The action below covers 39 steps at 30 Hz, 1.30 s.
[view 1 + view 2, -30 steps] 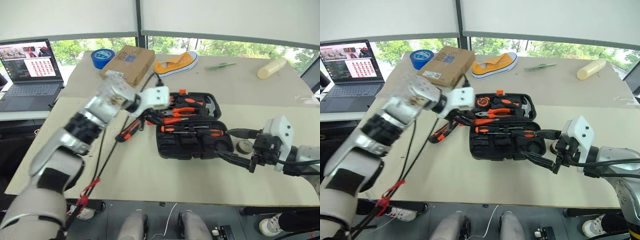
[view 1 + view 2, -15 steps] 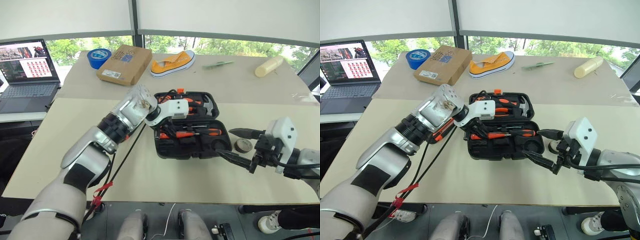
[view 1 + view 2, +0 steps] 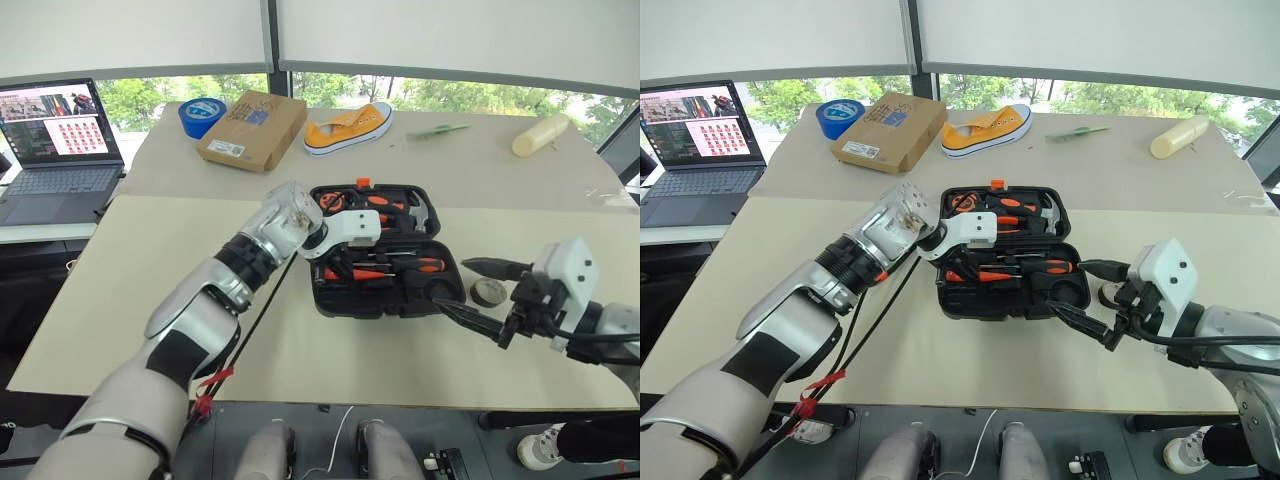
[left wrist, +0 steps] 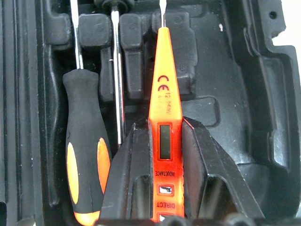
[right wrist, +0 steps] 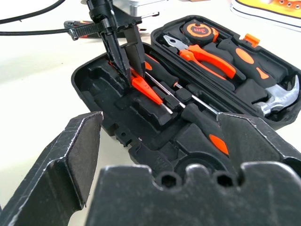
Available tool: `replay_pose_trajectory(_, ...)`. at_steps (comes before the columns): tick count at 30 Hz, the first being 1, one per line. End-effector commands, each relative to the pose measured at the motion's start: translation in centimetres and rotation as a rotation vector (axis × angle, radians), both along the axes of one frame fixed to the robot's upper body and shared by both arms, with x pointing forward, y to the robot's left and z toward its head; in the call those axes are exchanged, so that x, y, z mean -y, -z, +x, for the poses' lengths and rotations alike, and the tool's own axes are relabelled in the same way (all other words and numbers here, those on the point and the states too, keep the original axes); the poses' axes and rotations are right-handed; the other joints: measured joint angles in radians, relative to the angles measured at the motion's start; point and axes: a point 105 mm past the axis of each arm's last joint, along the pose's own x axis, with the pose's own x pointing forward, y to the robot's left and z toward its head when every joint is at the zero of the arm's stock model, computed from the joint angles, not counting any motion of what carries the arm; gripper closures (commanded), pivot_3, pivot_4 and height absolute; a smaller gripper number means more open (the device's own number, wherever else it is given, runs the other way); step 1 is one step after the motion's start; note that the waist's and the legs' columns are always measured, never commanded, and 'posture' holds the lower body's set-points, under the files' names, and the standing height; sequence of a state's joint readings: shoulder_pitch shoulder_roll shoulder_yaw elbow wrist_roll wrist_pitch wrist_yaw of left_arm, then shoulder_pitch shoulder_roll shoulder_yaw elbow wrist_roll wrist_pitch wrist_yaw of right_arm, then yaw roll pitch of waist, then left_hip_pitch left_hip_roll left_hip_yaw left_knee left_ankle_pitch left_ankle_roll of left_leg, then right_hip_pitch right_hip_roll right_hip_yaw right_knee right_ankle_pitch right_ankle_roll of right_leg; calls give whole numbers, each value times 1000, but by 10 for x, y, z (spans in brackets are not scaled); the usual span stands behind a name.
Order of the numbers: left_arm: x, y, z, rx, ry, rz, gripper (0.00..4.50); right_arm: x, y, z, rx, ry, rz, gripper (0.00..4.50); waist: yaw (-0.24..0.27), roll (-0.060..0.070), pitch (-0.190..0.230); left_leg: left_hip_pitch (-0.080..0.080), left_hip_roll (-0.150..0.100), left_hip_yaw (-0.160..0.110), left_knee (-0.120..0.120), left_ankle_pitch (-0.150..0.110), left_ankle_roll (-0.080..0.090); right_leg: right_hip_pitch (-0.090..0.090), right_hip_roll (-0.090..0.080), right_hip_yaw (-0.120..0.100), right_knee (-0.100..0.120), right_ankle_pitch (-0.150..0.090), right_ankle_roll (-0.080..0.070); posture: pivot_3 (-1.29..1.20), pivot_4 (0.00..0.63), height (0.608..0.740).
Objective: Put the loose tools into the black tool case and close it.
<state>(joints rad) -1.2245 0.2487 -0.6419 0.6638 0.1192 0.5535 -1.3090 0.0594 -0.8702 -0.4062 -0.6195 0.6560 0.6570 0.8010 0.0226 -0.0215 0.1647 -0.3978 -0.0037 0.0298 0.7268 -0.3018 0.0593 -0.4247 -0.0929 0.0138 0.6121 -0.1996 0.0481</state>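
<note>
The black tool case (image 3: 372, 302) lies open in the middle of the table. My left gripper (image 4: 164, 125) reaches down into its near half, shut on the slim orange tester screwdriver (image 4: 163, 94), whose tip lies along a moulded slot. Two orange-black screwdrivers (image 4: 84, 155) (image 5: 207, 129) lie in slots beside it. The utility knife (image 5: 81, 29) rests on the table behind my left arm, outside the case. A small dark tape roll (image 3: 488, 292) sits on the table just right of the case. My right gripper (image 3: 462, 290) hovers open at the case's front right corner, beside the roll.
Pliers (image 5: 202, 54), a hammer (image 3: 420, 213) and a tape measure fill the case's far half. At the back stand a cardboard box (image 3: 252, 130), a blue tape roll (image 3: 204, 113), a yellow shoe (image 3: 350, 125) and a cream cylinder (image 3: 540, 135). A laptop (image 3: 55, 140) is far left.
My left gripper has come down and to the right from the case's left edge into its near half, still shut on the tester. The right gripper has stayed in place.
</note>
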Motion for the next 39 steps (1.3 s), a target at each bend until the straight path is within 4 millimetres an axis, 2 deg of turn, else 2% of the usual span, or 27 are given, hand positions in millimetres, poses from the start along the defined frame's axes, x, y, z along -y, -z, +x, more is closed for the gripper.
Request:
replay_pose_trajectory(1,2,3,-1,-37,-23,20,4080,-2,-11,-2,51,-7,9,0,0,0,0,0,0,0,0,0,0,0,0,0,0,0,0,0,150,735)
replay_pose_trajectory(2,2,3,-1,-44,-26,19,4080,-3,-11,-2,51,-7,9,0,0,0,0,0,0,0,0,0,0,0,0,0,0,0,0,0,150,735)
replay_pose_trajectory(4,4,-2,-3,-45,-13,2,3078,-2,-11,-2,51,-5,11,0,0,0,0,0,0,0,0,0,0,0,0,0,0,0,0,0,150,735)
replay_pose_trajectory(5,4,-5,-2,-37,-7,-6,2909,-2,-10,-1,51,-5,11,0,-1,0,0,0,0,0,0,0,0,0,1,0,0,0,0,0,150,735)
replay_pose_trajectory(12,-10,-43,-14,-56,55,-110,228,-2,-8,0,44,-5,20,0,-9,0,0,-2,1,0,0,0,0,-3,1,0,2,0,0,0,150,735)
replay_pose_trajectory(13,-13,-47,-15,-58,58,-123,67,-2,-8,0,43,-4,21,0,-10,0,0,-2,1,0,0,0,0,-2,1,0,2,0,0,0,150,735)
replay_pose_trajectory(17,-25,-57,-15,-34,38,-238,67,0,-7,1,38,1,23,0,-10,0,0,-2,1,0,0,0,0,-3,1,0,2,0,0,0,150,735)
replay_pose_trajectory(20,-32,-51,-5,-8,-38,-359,810,1,-7,2,38,3,22,0,-8,0,0,-1,1,0,0,0,0,-2,0,0,2,0,0,0,150,735)
replay_pose_trajectory(24,-31,-35,-3,-38,-106,-544,2328,3,-8,5,41,7,20,0,-8,1,0,-1,1,0,0,0,0,-2,0,0,2,0,0,0,150,735)
replay_pose_trajectory(27,-30,-20,3,7,-166,-591,3495,3,-8,6,42,7,18,0,-5,1,0,-2,1,0,1,0,0,-2,-1,0,3,0,0,0,150,735)
replay_pose_trajectory(30,-26,-14,-2,0,-161,-631,4432,4,-9,7,40,10,19,0,-5,1,0,-2,0,0,1,0,0,-2,-1,0,2,0,1,0,150,735)
replay_pose_trajectory(36,-20,0,4,7,-230,-616,4432,4,-7,7,31,10,18,0,-4,1,0,-2,0,0,1,0,0,-2,-1,0,2,1,1,0,150,735)
replay_pose_trajectory(39,-22,16,2,13,-216,-563,4432,3,-5,7,28,9,17,0,-6,1,0,-1,0,0,1,0,0,-1,-1,0,2,1,1,0,150,735)
